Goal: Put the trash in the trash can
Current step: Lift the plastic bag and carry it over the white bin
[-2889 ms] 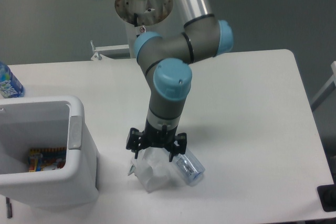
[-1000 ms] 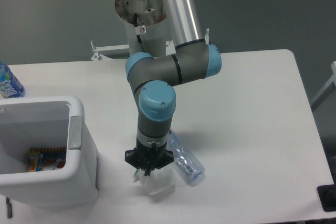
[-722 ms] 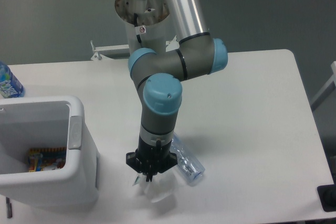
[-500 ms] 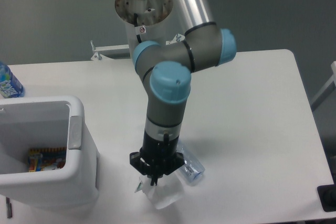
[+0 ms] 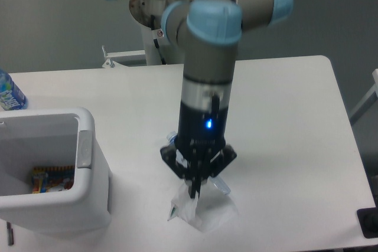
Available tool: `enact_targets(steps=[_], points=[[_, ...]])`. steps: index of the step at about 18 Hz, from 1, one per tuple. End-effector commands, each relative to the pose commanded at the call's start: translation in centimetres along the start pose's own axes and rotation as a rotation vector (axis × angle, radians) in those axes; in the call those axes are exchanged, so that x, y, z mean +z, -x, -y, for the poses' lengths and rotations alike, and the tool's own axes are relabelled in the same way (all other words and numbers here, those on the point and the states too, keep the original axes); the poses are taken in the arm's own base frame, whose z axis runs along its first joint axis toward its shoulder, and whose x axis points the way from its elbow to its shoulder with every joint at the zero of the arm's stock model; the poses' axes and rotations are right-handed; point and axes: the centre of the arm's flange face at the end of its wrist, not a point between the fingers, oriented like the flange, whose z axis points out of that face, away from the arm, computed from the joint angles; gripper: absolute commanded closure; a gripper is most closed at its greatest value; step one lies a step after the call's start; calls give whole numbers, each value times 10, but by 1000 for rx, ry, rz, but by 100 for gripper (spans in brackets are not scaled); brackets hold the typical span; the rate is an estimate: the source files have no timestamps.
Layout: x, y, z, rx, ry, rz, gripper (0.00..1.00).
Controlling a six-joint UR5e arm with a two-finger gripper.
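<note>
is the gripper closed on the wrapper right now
Yes: the gripper is shut, fingers pinched together on the wrapper, which hangs from their tips.

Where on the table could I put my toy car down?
The table is bare on the right of the gripper and at the back behind the trash can. Crowded: the front middle, with the wrapper in the shut jaws and the bottle.

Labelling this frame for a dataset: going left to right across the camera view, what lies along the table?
Blue-label bottle → trash can → wrapper in the shut gripper → black object at the right edge. The clear bottle is mostly hidden behind the gripper, so I leave it out.
</note>
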Motion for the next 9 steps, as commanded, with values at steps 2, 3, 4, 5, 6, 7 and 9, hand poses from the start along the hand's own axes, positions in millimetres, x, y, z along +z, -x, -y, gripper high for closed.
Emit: enact_targets(steps=[2, 3, 4, 5, 6, 7, 9], points=[[-16, -16, 0, -20, -17, -25, 100], [-20, -32, -4, -14, -17, -39, 100], [-20, -55, -10, 2, -10, -62, 100], [-20, -74, -17, 21, 1, -79, 100], [-22, -88, -23, 34, 8, -92, 100], [-23, -100, -30, 45, 17, -106, 100], [-20, -129, -44, 69, 39, -136, 100]])
